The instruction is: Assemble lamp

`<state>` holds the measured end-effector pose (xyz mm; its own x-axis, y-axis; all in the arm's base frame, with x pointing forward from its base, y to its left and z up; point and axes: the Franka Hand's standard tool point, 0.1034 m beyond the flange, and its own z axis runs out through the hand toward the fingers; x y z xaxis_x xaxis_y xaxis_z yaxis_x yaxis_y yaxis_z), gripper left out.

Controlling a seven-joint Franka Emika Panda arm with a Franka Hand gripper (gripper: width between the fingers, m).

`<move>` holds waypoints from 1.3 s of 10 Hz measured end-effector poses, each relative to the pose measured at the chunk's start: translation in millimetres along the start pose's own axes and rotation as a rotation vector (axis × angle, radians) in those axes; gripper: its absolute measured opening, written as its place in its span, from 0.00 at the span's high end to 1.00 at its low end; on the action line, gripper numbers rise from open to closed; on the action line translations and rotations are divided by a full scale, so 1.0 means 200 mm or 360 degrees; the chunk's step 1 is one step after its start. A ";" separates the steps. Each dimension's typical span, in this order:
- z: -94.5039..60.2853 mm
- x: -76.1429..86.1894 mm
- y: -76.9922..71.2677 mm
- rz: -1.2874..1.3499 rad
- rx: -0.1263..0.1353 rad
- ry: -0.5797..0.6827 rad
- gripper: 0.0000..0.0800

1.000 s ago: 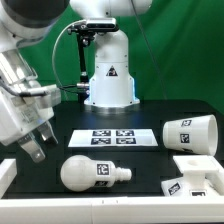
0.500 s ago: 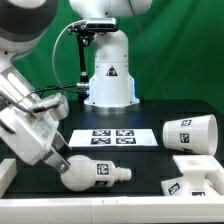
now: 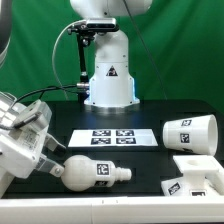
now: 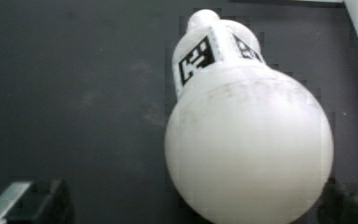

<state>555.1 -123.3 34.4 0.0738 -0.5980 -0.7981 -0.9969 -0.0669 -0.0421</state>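
Note:
The white lamp bulb (image 3: 92,172) lies on its side on the black table, narrow neck toward the exterior view's right. My gripper (image 3: 53,167) is low at its round end, open, with both fingers still short of the bulb. In the wrist view the bulb (image 4: 247,135) fills the middle and the dark fingertips (image 4: 30,202) sit in the corners, the right one at the bulb's edge. The tapered shade (image 3: 190,132) lies on its side at the right. The boxy base (image 3: 196,172) sits at the front right.
The marker board (image 3: 112,138) lies flat behind the bulb. The arm's white pedestal (image 3: 108,78) stands at the back centre before a green backdrop. A white table rim (image 3: 120,205) runs along the front edge.
The gripper has come down and toward the exterior view's lower right, from above the table to the level of the bulb's round end. The bulb, shade and base have not moved.

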 end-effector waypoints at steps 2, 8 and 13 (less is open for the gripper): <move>0.00 0.01 -0.02 0.0041 0.0014 0.0029 0.13; 0.17 -0.05 -0.13 0.0074 0.0020 0.0110 0.13; 0.17 -0.01 -0.05 0.0130 -0.0017 -0.0032 0.13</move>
<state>564.1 -94.0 16.4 -0.0083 -0.5858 -0.8104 -0.9992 -0.0273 0.0299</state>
